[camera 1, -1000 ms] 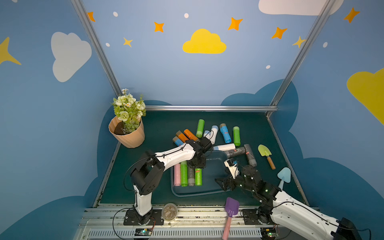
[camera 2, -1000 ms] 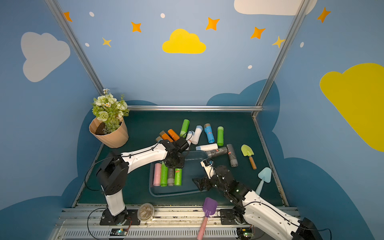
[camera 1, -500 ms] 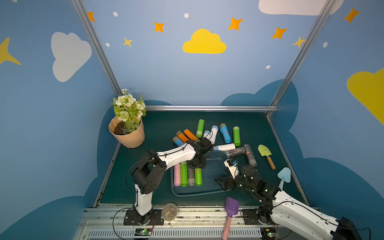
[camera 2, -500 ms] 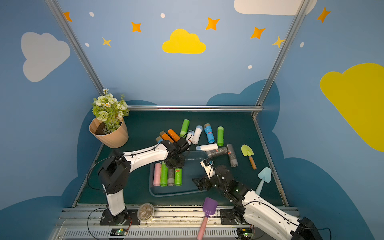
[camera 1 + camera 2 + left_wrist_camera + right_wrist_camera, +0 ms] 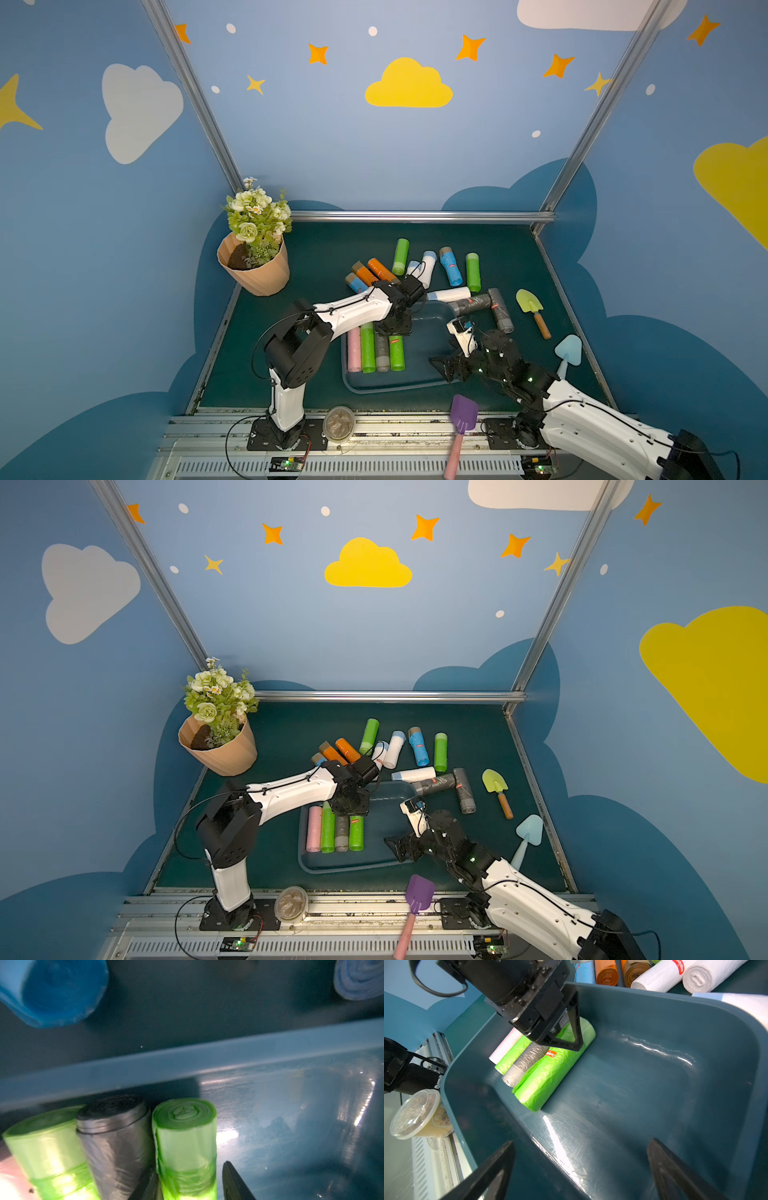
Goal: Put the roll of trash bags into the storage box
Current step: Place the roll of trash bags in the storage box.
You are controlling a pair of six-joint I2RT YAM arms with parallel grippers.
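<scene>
The dark teal storage box (image 5: 395,388) (image 5: 353,868) lies in the middle of the table. Along its left side lie a pink roll (image 5: 353,351), a green roll, a grey roll (image 5: 381,353) and a second green roll of trash bags (image 5: 397,353) (image 5: 185,1136) (image 5: 548,1076). My left gripper (image 5: 395,328) (image 5: 190,1167) straddles this last roll's far end. It is open, with a gap between one finger (image 5: 232,1178) and the roll. My right gripper (image 5: 442,368) (image 5: 582,1141) is open wide over the box's right rim (image 5: 556,1147), holding nothing.
Several loose rolls (image 5: 451,266) lie on the table behind the box, and two grey ones (image 5: 498,309) at its right. A flower pot (image 5: 255,270) stands at the back left. A yellow-green trowel (image 5: 532,307), a pale blue one (image 5: 567,353), a purple spade (image 5: 461,419) and a lidded cup (image 5: 339,423) lie around.
The left gripper's jaws have widened around the green roll, which now rests in the box. Neither arm has visibly shifted.
</scene>
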